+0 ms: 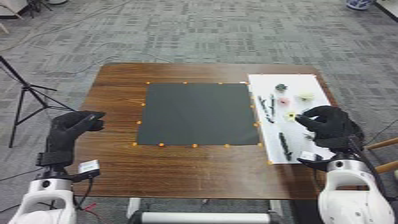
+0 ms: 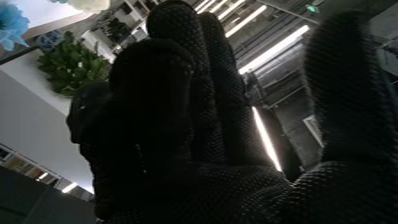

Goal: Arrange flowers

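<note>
In the head view, my right hand (image 1: 330, 123) is over the white board (image 1: 259, 82), its fingertips close to a yellow flower (image 1: 290, 116). The right wrist view shows this hand (image 2: 204, 185) open, thumb apart from the fingers and nothing held. Farther up the board lie a pink flower (image 1: 283, 101), a pale yellow flower (image 1: 306, 96) and a dark green one (image 1: 281, 87). Dark leafy stems (image 1: 269, 108) lie along the board's left side, another stem (image 1: 284, 144) nearer. My left hand (image 1: 69, 126) is closed and empty at the table's left edge.
A dark grey mat (image 1: 197, 114) with orange dots round its border covers the middle of the brown table (image 1: 195, 175). A black tripod (image 1: 27, 87) stands on the floor at the left. Green leaves (image 2: 73, 65) and a blue flower (image 2: 11, 26) appear beside my right hand in its wrist view.
</note>
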